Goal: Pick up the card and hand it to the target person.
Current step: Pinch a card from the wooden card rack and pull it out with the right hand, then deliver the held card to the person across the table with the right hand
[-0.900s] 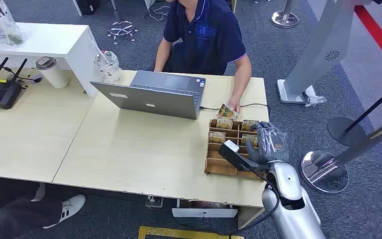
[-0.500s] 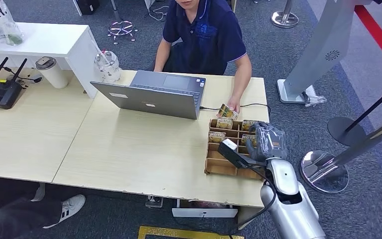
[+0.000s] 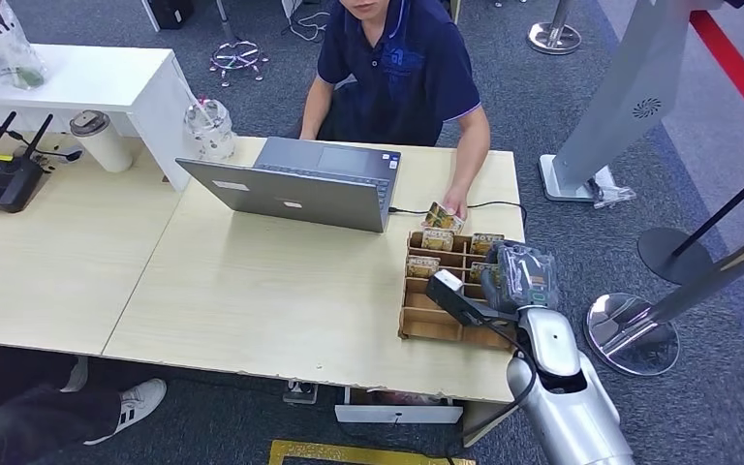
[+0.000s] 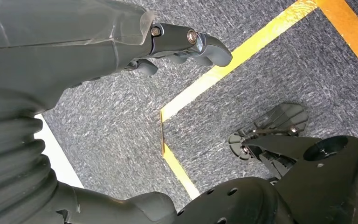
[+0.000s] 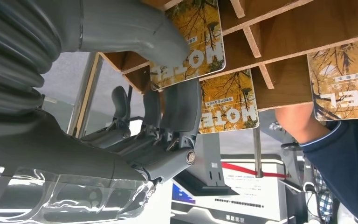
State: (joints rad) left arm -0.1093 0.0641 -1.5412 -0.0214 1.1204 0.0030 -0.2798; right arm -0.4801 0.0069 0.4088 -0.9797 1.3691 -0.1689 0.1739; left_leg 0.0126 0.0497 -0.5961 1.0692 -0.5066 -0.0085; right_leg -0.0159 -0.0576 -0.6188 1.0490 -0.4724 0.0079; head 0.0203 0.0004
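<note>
Table (image 3: 252,291) of pale wood, wide; a person (image 3: 397,58) in a dark blue shirt sits at the far side behind an open laptop (image 3: 300,194), one hand (image 3: 456,205) resting on a card beside the far end of the tray; wooden tray (image 3: 426,325) with slotted compartments sits near the table's right edge, several yellow hotel cards standing in its far slots.

Right robot hand (image 3: 518,276) is over the far right part of the tray; in the right wrist view the thumb (image 5: 135,35) presses the face of one card (image 5: 200,51) and the dark fingers (image 5: 179,109) lie behind it, so the card looks pinched, though it sits at its slot, not yet lifted clear; a second card (image 5: 230,102) stands just beside.

Left robot hand (image 4: 186,42) hangs over grey carpet with yellow floor tape; fingers extended, holding nothing.

Step in hand, as judged: securing the grasp. Next move calls for a straight lift out of the slot without dragging the neighbour card, then a reach toward the person's hand.
</note>
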